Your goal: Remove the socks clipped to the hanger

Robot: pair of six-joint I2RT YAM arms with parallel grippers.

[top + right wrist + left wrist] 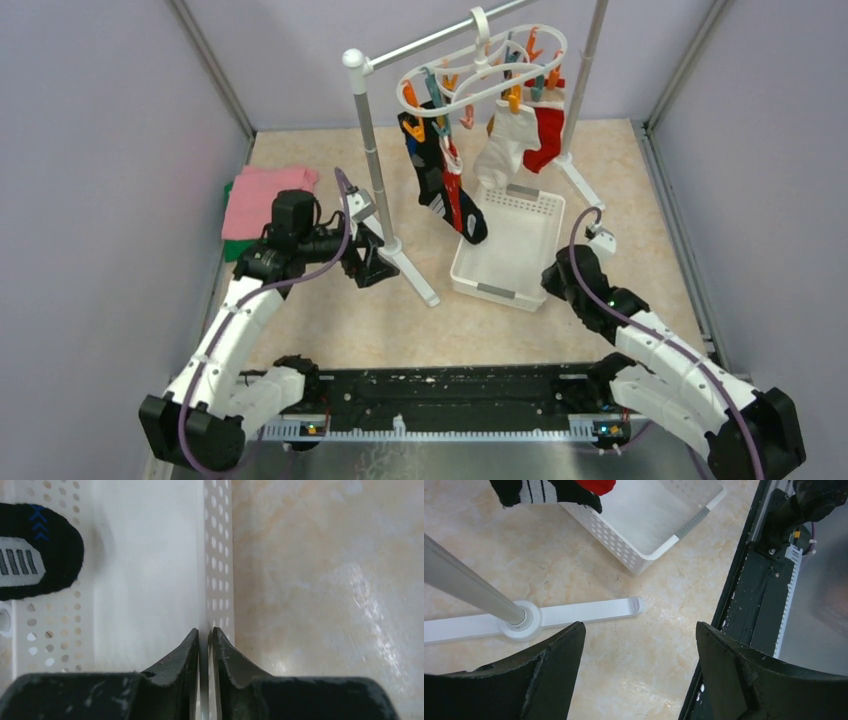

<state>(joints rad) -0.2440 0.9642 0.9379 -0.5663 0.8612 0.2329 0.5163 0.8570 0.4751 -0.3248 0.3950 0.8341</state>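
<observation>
At the back of the desk [340,310], the hanger [484,62] hangs from the rack [372,150]. The socks [505,150] are clipped under it, above a white basket [515,250]. The right claw [205,642] is narrow, pinching the basket's side wall. The left claw [639,675] is wide and holds nothing. It is over the desk, near the rack's foot [589,611].

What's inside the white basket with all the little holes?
The white basket shows a bare white floor. The toe of a black sock hangs over one end, hiding the floor under it. The right end effector pinches the basket's wall.
</observation>
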